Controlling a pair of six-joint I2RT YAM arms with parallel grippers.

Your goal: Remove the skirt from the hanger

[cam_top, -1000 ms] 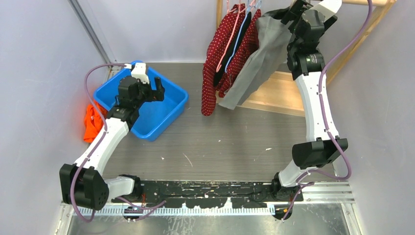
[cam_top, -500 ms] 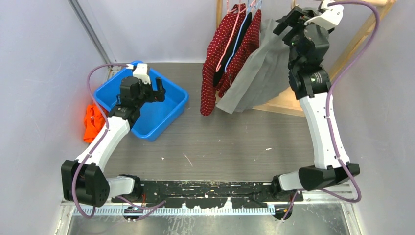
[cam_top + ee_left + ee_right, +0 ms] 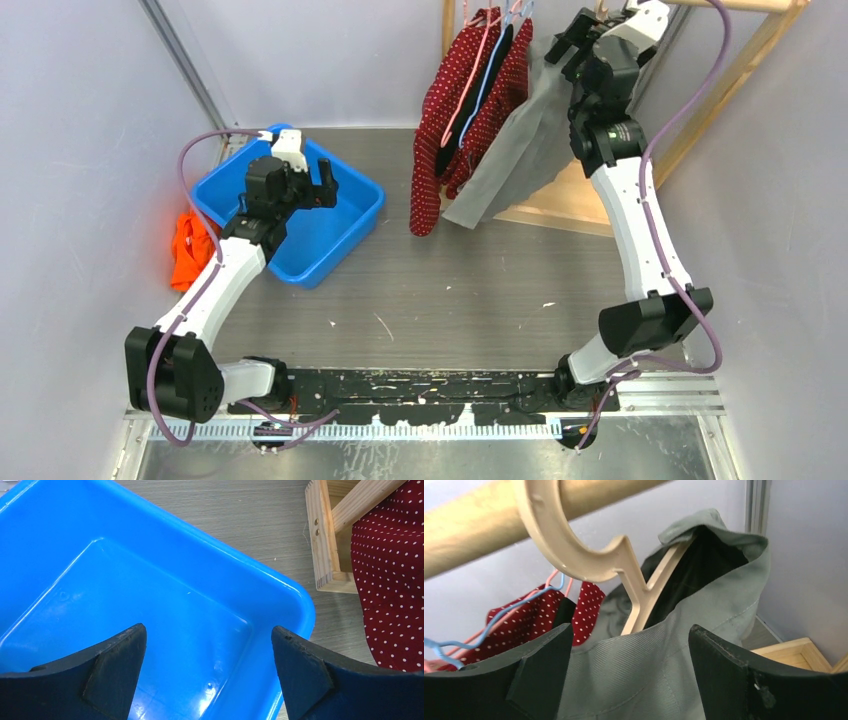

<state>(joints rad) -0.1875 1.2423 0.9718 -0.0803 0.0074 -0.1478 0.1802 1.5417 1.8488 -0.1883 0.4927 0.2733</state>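
The right hand (image 3: 628,645), swung back left within the second, hovers wide open and empty at the grey skirt (image 3: 704,600), which still hangs on its cream hanger (image 3: 574,555) from the wooden rail (image 3: 469,527); removal remains undone.

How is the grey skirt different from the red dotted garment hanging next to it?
The grey skirt is plain; the red garment is white-dotted. The skirt hangs on a thick cream hanger, the red garment on a thin blue hanger. Both hang at the wooden rack.
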